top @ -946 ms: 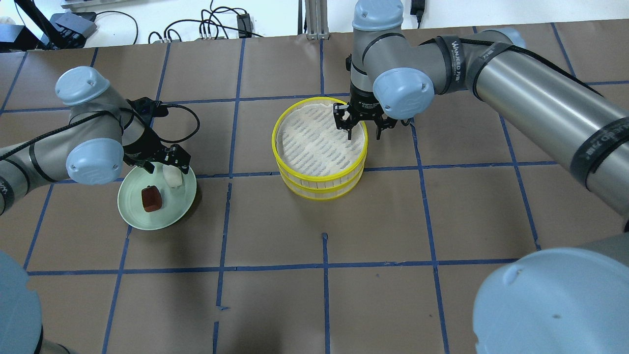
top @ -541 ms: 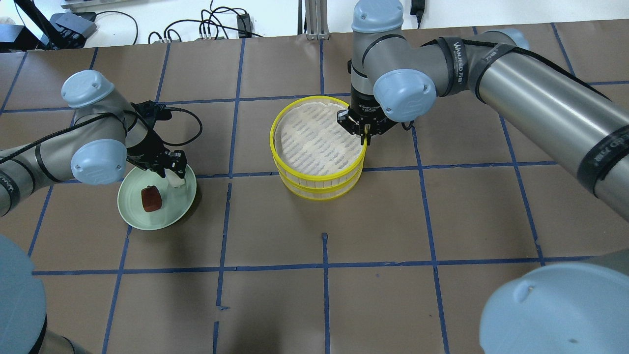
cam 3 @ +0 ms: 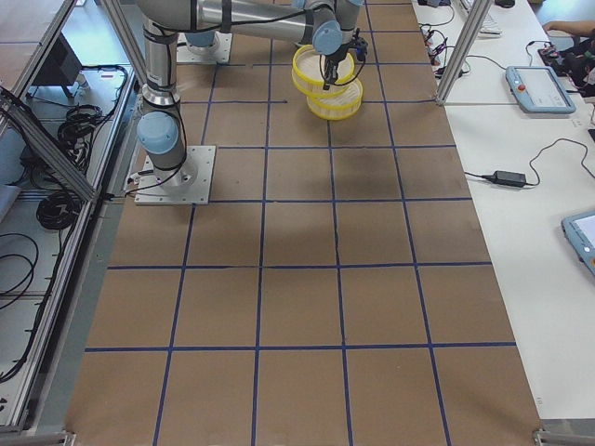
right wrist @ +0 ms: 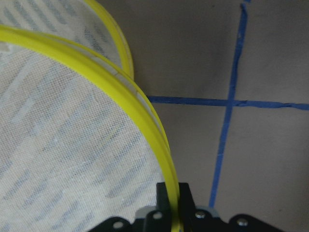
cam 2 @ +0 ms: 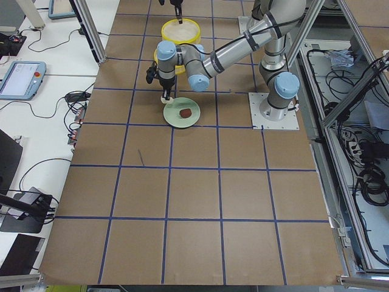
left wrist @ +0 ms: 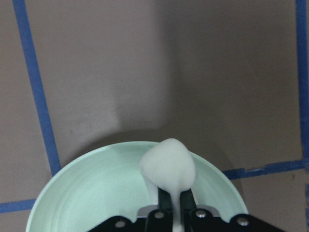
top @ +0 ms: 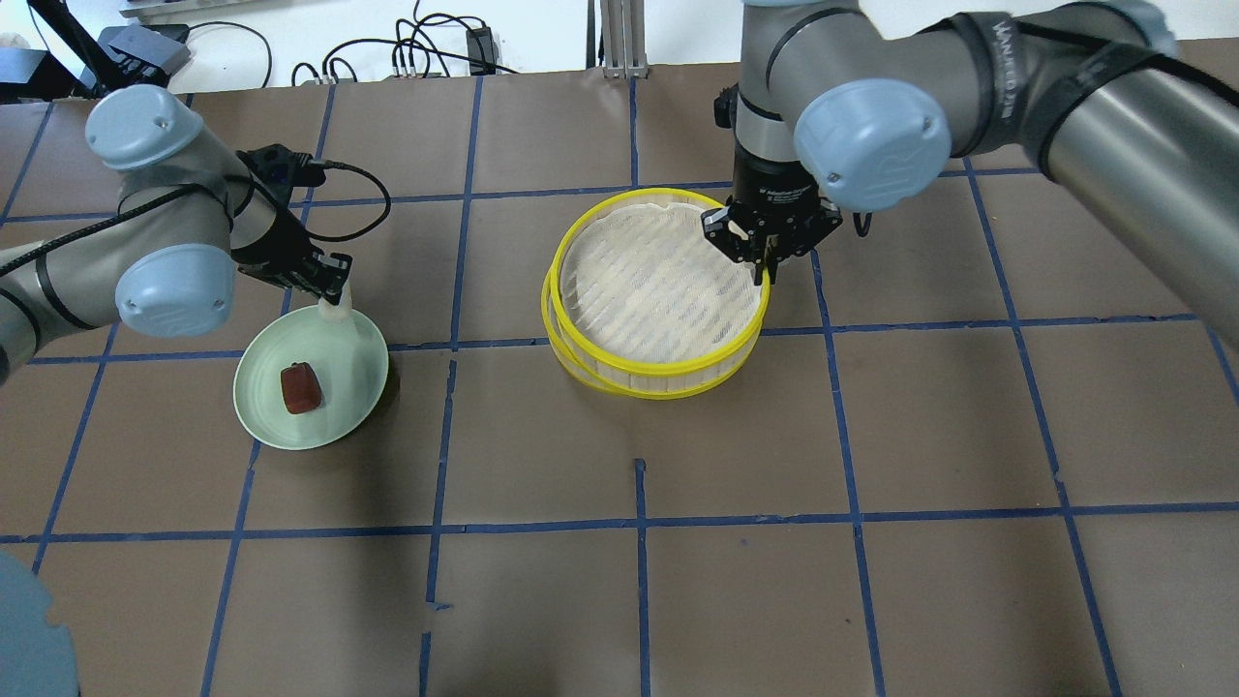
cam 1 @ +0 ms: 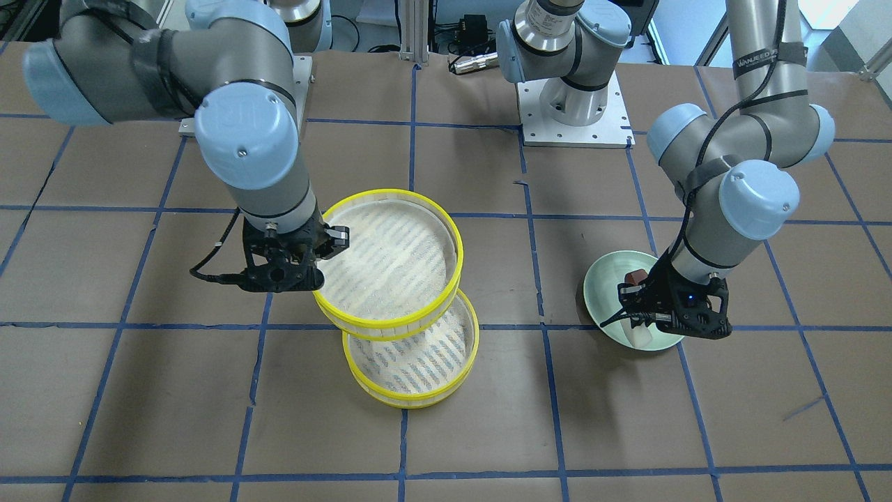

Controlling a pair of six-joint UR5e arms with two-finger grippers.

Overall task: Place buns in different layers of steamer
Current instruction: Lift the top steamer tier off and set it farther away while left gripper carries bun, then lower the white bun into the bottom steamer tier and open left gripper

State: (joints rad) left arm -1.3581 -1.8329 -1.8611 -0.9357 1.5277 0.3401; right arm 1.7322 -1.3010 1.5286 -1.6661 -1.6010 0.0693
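Two thin grips are risking drops — the right tool (top: 765, 271) is pinching only the rim of the top steamer tray (top: 658, 290), tilted over the bottom tray (cam 1: 418, 366), while the left tool (top: 334, 295) is squeezing the white bun (left wrist: 167, 166) above the plate (top: 339, 407).

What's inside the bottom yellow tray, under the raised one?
The lower steamer tray shows, where visible, only bare woven bottom, no bun. The upper tray, held by the right gripper, hides the rest.

The brown table (top: 871, 436), gridded with blue tape (top: 639, 528), carries a pale green plate (top: 350, 370) and the lower steamer tray (cam 1: 418, 399)
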